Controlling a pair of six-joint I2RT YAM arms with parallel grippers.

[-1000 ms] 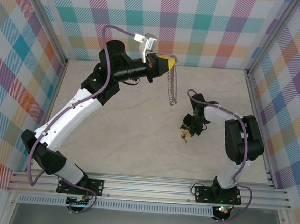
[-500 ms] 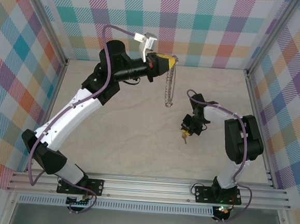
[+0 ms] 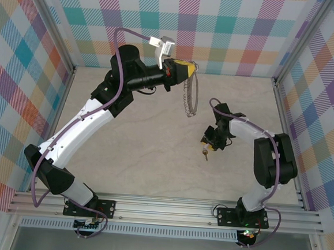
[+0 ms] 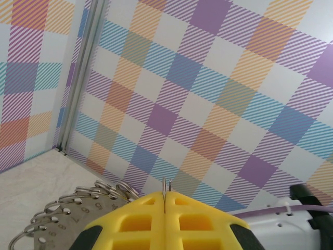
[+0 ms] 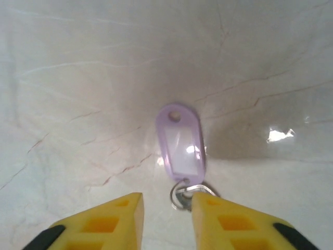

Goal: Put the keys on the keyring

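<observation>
The keyring (image 3: 189,98) hangs edge-on from my left gripper (image 3: 186,70), high over the back of the table. In the left wrist view the yellow jaws of this gripper (image 4: 165,200) are shut on the keyring's thin wire (image 4: 165,185), and small rings on a numbered band (image 4: 67,213) trail off to the left. The key (image 3: 205,155) lies flat on the table just in front of my right gripper (image 3: 212,142). The right wrist view shows its lilac tag (image 5: 180,143) and small split ring (image 5: 179,195). My right gripper (image 5: 165,219) is open and low, its right finger (image 5: 218,216) over the key's metal end.
Aluminium rails (image 3: 282,128) and checked walls enclose the pale marble table (image 3: 141,152). The left arm (image 3: 92,119) stretches diagonally across the left half. Open tabletop lies between the two arms.
The hanging keyring has swung slightly from side to side under the left gripper. The right gripper's jaws have spread and its elbow has shifted a little. The key stays on the table.
</observation>
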